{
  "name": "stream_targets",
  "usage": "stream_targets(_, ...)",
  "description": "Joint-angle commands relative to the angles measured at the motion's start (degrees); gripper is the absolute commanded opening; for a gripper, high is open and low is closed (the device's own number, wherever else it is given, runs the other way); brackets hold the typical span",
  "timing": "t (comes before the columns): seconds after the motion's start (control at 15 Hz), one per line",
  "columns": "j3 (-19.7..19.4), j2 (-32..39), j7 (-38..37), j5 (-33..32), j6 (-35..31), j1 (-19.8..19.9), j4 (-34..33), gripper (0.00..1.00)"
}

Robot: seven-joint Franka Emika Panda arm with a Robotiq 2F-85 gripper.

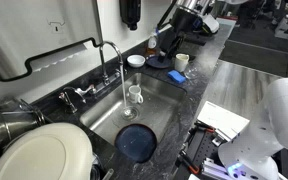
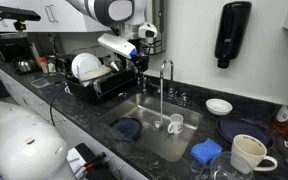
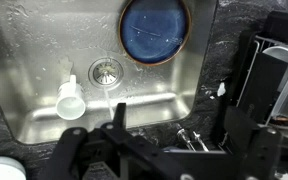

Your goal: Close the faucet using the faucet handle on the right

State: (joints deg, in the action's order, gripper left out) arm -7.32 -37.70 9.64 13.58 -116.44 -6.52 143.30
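Observation:
The faucet [image 2: 165,72] is a tall chrome gooseneck at the back edge of the sink; it also shows in an exterior view [image 1: 108,58]. A thin stream seems to fall from its spout. Small chrome faucet handles [image 2: 181,97] sit at its base, and appear in the wrist view [image 3: 189,138] between my fingers. My gripper [image 2: 138,54] hangs above the back edge of the sink, beside the faucet and the handles. In the wrist view my gripper [image 3: 174,150] is open and empty. It is in view in the exterior view that looks along the counter.
The steel sink [image 3: 24,60] holds a blue plate [image 3: 154,30] and a white mug [image 3: 71,100] near the drain. A dish rack [image 2: 89,80] with white plates stands on one side. A white bowl [image 2: 220,105], a blue plate [image 2: 246,130] and a mug [image 2: 246,152] sit on the counter.

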Motion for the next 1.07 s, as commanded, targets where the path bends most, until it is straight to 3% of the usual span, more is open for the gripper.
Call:
stream_targets(0.0,0.88,0.12,0.57,0.66,0.25,1.11,-0.12,1.00)
stream_targets(0.33,0.65,6.41,2.99,0.78,-5.59,0.26,-1.36,1.00)
stream_targets(0.8,0.95,20.16,3.54,-0.16,-24.32,1.09,-3.59,1.00)
stream_targets(1.0,0.63,25.05,3.17,-0.44,-29.33,1.95,-5.69,1.00)
